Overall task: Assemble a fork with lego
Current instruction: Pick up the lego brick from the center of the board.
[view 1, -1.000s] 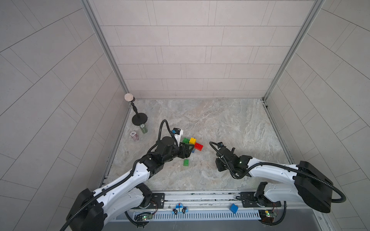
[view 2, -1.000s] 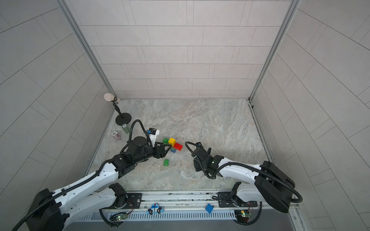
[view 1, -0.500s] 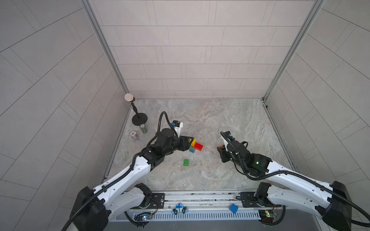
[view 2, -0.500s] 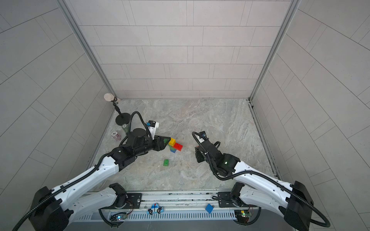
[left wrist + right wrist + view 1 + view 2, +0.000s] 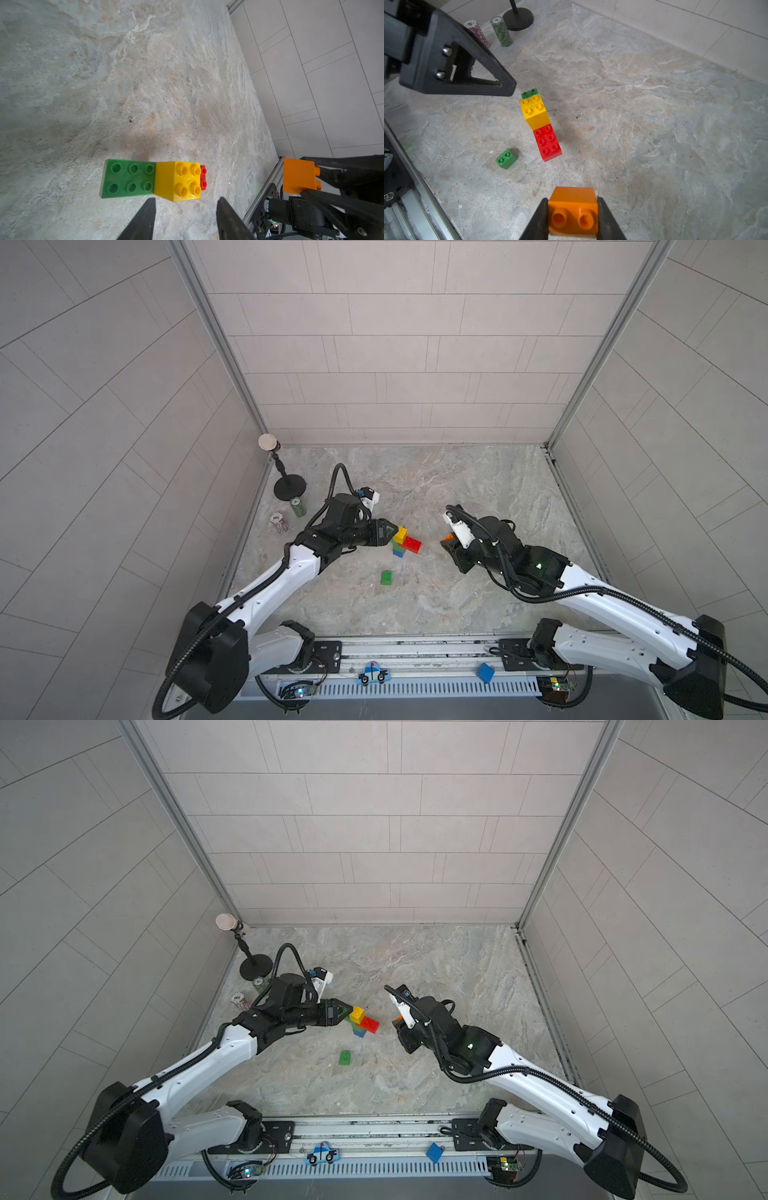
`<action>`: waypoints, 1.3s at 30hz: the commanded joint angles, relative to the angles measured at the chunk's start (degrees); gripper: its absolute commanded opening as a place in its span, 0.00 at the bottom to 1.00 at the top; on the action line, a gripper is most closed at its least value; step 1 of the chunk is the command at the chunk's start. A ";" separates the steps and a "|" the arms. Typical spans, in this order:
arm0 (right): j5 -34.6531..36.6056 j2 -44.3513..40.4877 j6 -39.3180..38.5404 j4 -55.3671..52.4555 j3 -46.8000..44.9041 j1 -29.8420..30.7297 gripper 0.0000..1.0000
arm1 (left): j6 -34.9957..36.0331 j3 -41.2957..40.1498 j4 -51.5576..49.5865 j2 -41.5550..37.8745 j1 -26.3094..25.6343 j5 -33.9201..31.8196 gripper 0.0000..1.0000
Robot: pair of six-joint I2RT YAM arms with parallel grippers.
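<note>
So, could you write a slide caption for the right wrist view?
Right gripper holding an orange brick, with the half-built fork and one loose green brick ahead.

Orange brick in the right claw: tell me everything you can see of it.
The orange brick is a small, chunky block of glossy plastic, undamaged as far as shown. Two round hollow studs show, pointing back toward the wrist; any others are hidden. The right claw clamps it on two opposite side faces. It appears lifted off the marble table, apart from the part-built fork, touched only by the claw's fingers.
</note>
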 commanded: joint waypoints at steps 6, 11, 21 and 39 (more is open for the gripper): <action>-6.25 7.00 -10.33 -4.35 9.22 -0.37 0.00 | 0.24 2.91 1.07 3.54 3.33 8.77 0.48; -4.44 9.01 -9.78 -3.33 7.25 -2.16 0.00 | 0.33 3.06 0.83 3.72 4.06 9.38 0.47; -5.21 19.97 3.54 9.23 -3.64 -15.68 0.00 | 0.31 -0.45 4.18 -3.00 3.31 5.04 0.47; -0.60 29.81 4.47 34.41 -16.08 -11.81 0.00 | 0.03 -0.76 3.97 -3.42 3.20 4.99 0.47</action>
